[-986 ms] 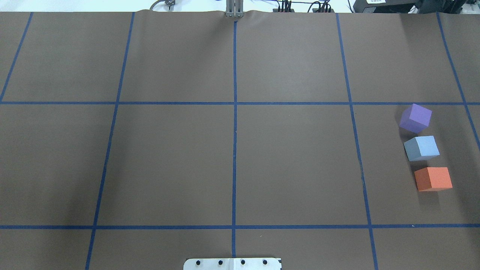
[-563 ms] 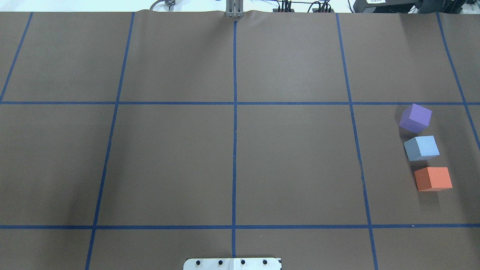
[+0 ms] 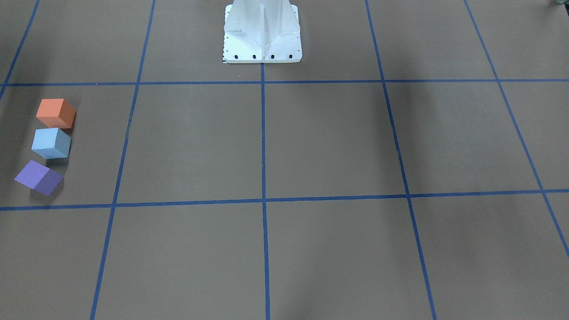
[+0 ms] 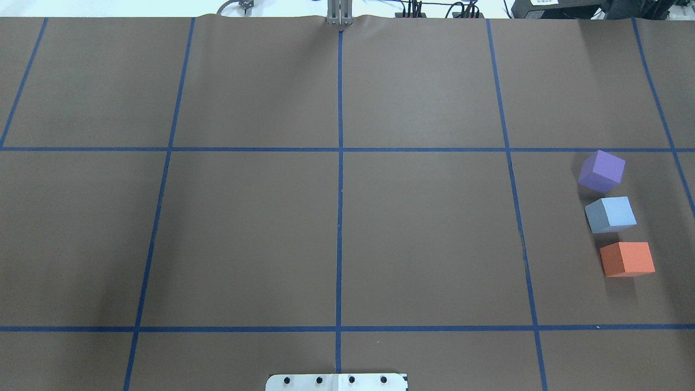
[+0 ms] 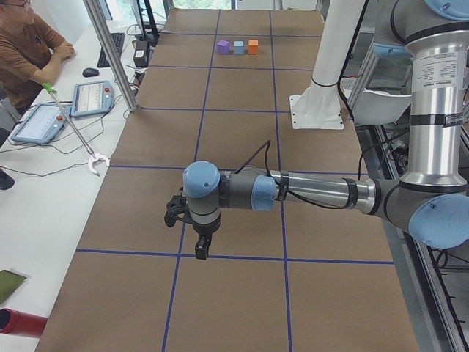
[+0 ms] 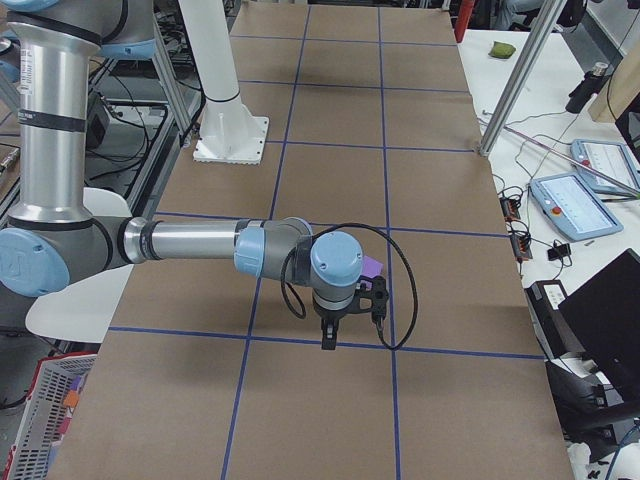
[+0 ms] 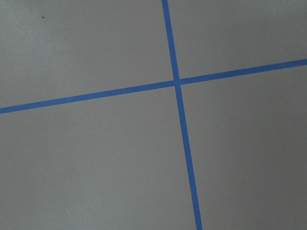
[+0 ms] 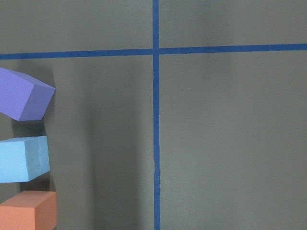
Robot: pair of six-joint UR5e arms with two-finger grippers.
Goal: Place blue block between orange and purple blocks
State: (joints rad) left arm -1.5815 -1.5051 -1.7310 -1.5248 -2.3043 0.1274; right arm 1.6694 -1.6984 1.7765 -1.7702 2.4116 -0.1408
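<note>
Overhead, right edge: blue block point(image 4: 611, 214) lies between purple block point(image 4: 601, 171) above and orange block point(image 4: 627, 259) below. My left gripper point(image 5: 199, 249) and right gripper point(image 6: 328, 340): spread or pressed, I cannot tell; best kept clear of the row.

Both hands point(image 5: 200, 251) point(image 6: 329, 342) hover; grip unclear

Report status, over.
Left tool and right tool off the blocks, state unclear. Blue block between purple block and orange block, gaps both sides. No obstruction seen.
</note>
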